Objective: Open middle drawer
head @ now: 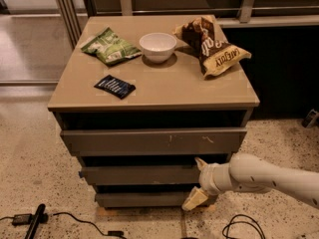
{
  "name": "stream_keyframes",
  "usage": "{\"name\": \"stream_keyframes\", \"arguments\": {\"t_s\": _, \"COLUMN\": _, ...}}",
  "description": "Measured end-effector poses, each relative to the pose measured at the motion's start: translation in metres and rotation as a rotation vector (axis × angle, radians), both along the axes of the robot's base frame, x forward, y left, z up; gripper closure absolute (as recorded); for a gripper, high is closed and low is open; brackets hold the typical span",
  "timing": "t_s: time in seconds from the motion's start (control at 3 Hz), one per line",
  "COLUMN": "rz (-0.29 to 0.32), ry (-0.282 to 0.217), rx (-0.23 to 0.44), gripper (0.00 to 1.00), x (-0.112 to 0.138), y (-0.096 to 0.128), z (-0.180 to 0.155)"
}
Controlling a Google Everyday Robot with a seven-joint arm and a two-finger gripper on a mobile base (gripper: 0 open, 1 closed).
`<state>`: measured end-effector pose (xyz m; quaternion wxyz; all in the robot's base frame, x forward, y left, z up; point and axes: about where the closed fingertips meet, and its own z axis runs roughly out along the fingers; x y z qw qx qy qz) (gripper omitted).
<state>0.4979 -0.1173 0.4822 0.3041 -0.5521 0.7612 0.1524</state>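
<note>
The middle drawer [142, 174] is a plain grey-brown front panel of medium height, below the taller scratched top panel [153, 141] and above the narrow bottom panel [139, 199]. It stands out slightly, with a dark gap above it. My gripper [198, 180] comes in from the right on a white arm and sits at the right end of the middle drawer front. Its fingers are spread: the upper fingertip [200, 162] is at the drawer's top edge, and the lower fingertip [193, 199] is by the bottom panel.
On the cabinet top [154, 88] lie a green snack bag [110, 47], a white bowl [157, 46], a brown chip bag [212, 46] and a dark blue packet [115, 86]. Cables [239, 227] and a black object [35, 219] lie on the speckled floor. A dark shelf unit stands at the right.
</note>
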Motion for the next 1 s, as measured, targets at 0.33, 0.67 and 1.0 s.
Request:
{"name": "stream_keyframes", "arguments": {"t_s": 0.33, "rz": -0.007, "ry": 0.011, "rx": -0.003, "gripper": 0.00, "x": 0.004, "y": 0.002, "z": -0.017}}
{"name": "stream_keyframes", "arguments": {"t_s": 0.67, "rz": -0.018, "ry": -0.027, "rx": 0.010, "gripper": 0.00, "x": 0.023, "y": 0.007, "z": -0.051}}
{"name": "stream_keyframes", "arguments": {"t_s": 1.0, "rz": -0.019, "ry": -0.025, "rx": 0.012, "gripper": 0.03, "x": 0.022, "y": 0.008, "z": -0.053}}
